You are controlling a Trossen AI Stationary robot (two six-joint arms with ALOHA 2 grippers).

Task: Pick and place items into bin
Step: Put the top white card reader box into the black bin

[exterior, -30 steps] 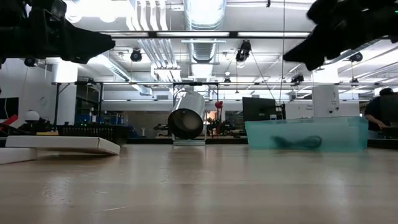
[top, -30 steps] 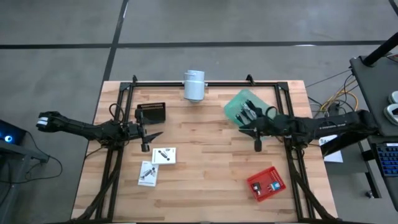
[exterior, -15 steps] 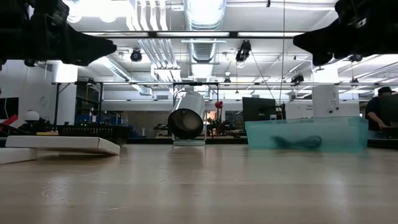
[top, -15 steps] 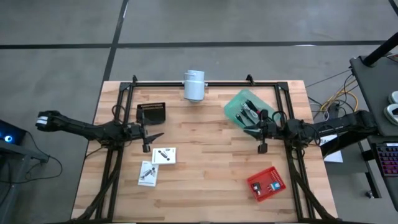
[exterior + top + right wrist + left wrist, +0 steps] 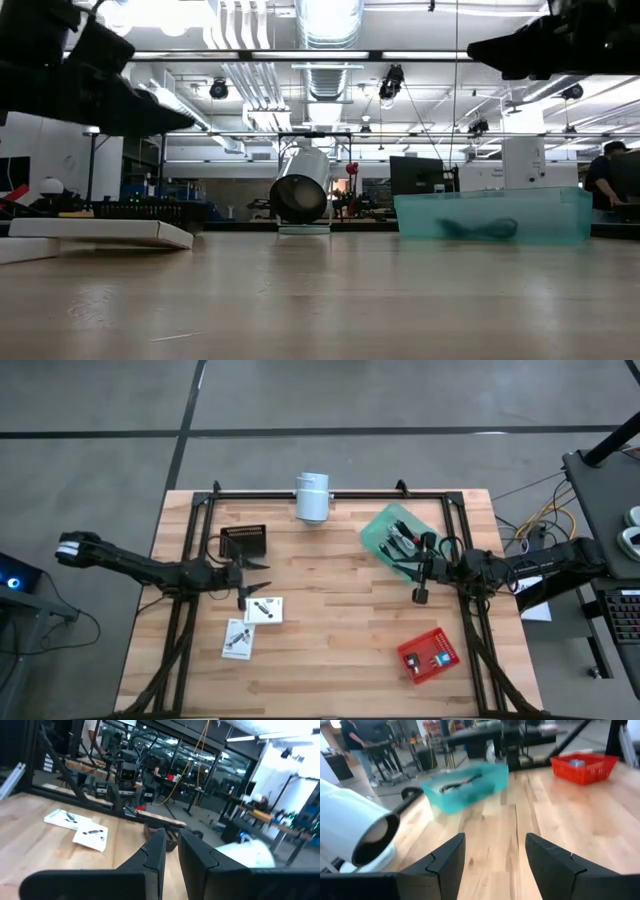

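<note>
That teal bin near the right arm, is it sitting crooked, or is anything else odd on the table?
Yes, the teal bin sits at an angle to the table edges, with black cords inside. The red basket is skewed too, and the white cylinder lies on its side. Nothing looks spilled or broken.

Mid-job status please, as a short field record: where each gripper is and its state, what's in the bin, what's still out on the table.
left gripper: open, empty, above the upper white flat packet
right gripper: nearly shut, empty, beside the bin's near edge
bin: translucent teal plastic bin, holding thin black cords
still on table: upper packet, lower white flat packet
other: red mesh basket, white cylinder, black mesh basket
</note>
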